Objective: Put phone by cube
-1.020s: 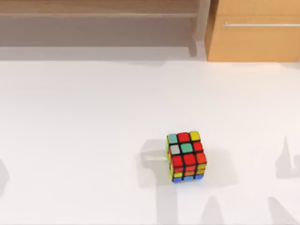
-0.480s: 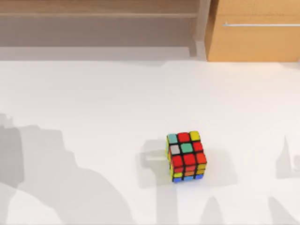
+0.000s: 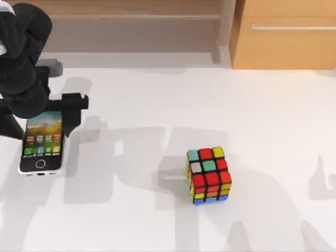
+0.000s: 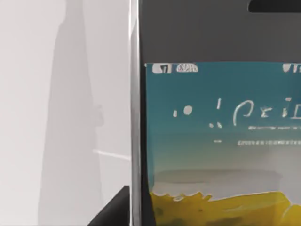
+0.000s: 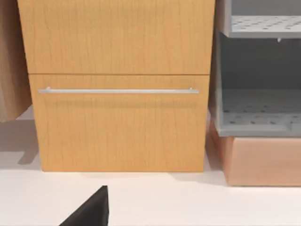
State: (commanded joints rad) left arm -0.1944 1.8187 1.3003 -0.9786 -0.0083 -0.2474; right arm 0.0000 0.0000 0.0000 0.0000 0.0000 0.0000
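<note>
The white table (image 3: 157, 105) spans the top view, with a wooden cabinet (image 3: 286, 39) beyond its far edge at 1 o'clock; the cabinet's drawer front and bar handle (image 5: 117, 91) are seen in the right wrist view, beside grey shelving (image 5: 258, 70).

The left arm (image 3: 21, 63) is positioned over the table's left side, at 10 o'clock from table centre. The left gripper (image 3: 44, 113) is clamped on the upper end of the phone (image 3: 42, 142), which is presented face up, screen lit, home button toward the near edge. In the left wrist view the phone screen is seen at close range.

The cube (image 3: 208, 176) rests on the table at 5 o'clock from centre, well apart from the phone.

The state of the right gripper cannot be determined.
</note>
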